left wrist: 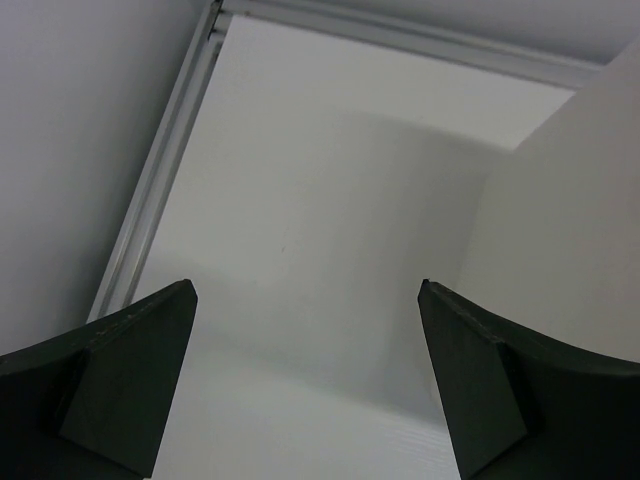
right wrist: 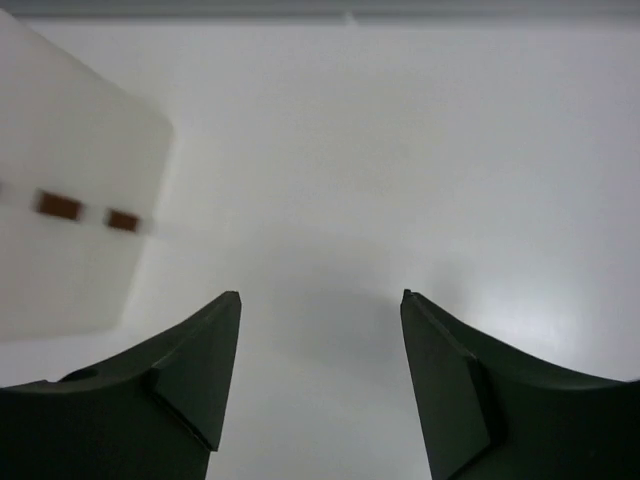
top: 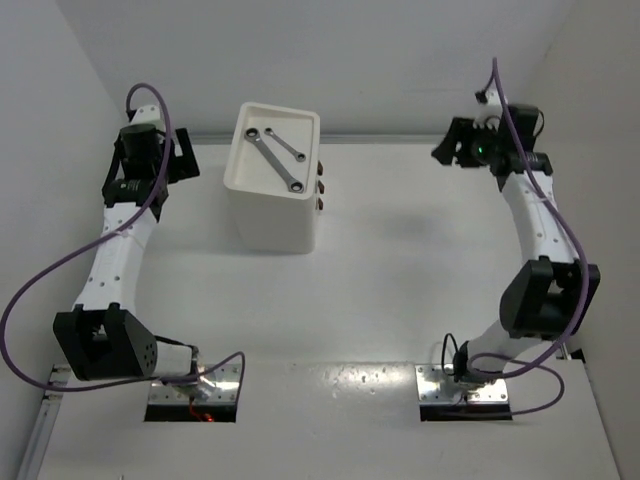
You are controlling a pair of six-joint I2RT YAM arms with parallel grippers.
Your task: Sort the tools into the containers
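Note:
The white drawer unit (top: 268,215) stands at the back of the table, left of centre. Two slim silver wrenches (top: 277,163) lie in its rimmed tray top. Dark red-brown knobs (top: 321,188) show on its right side, and it appears blurred in the right wrist view (right wrist: 70,250). My left gripper (top: 186,158) is open and empty, raised to the left of the unit. My right gripper (top: 447,148) is open and empty, raised at the back right. The screwdrivers and the pliers are out of view.
White walls close in the table on the left, back and right. An aluminium rail (left wrist: 160,170) runs along the left wall's foot. Both arm bases sit on metal plates (top: 195,385) at the near edge.

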